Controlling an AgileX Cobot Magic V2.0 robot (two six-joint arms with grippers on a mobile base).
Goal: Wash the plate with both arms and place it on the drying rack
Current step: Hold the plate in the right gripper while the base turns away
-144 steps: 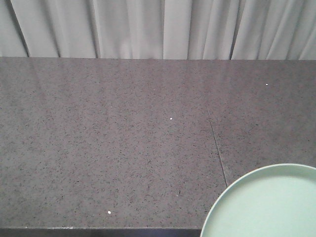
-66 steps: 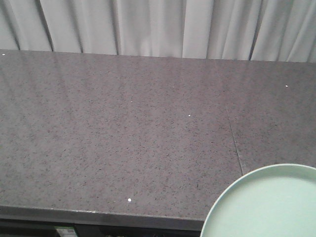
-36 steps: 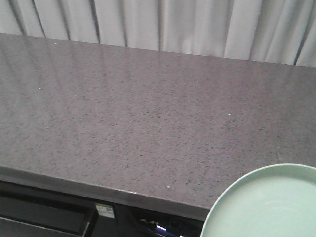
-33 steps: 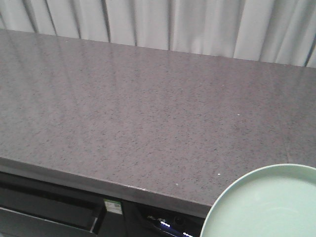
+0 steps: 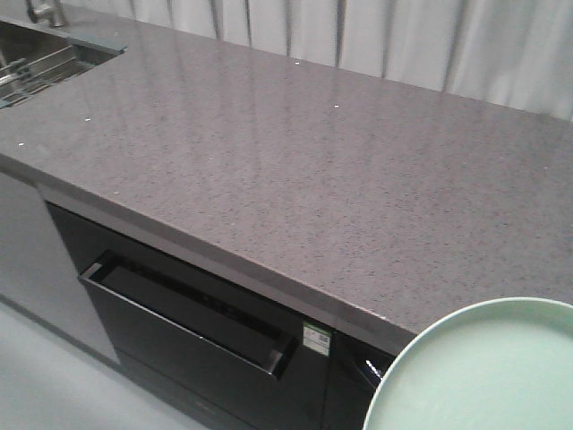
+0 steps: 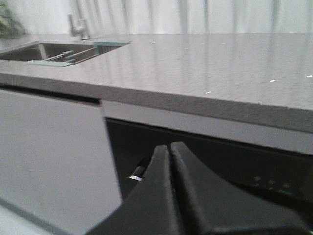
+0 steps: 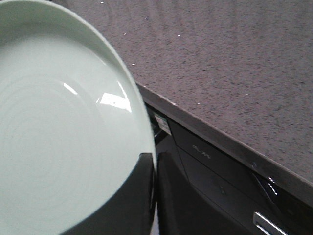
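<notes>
The pale mint-green plate (image 5: 488,376) fills the lower right corner of the front view and is held up in the air in my right gripper. In the right wrist view the plate (image 7: 58,127) covers the left half, and my right gripper (image 7: 155,156) is shut on its rim, one black finger over the face and one behind. My left gripper (image 6: 169,146) is shut with nothing in it, held low before the dark appliance front. The drying rack (image 5: 40,72) shows as steel wires at the sink, far top left.
A long speckled grey countertop (image 5: 313,161) runs along white curtains. Below it are a black dishwasher front (image 5: 206,331) with a bar handle and a white cabinet (image 6: 49,147). A steel sink (image 6: 54,51) with a tap (image 6: 76,27) lies at the far left.
The front view has swung and drawn back: the counter's front edge, the dishwasher, the floor and the sink corner came into sight. The plate keeps its place in the frame.
</notes>
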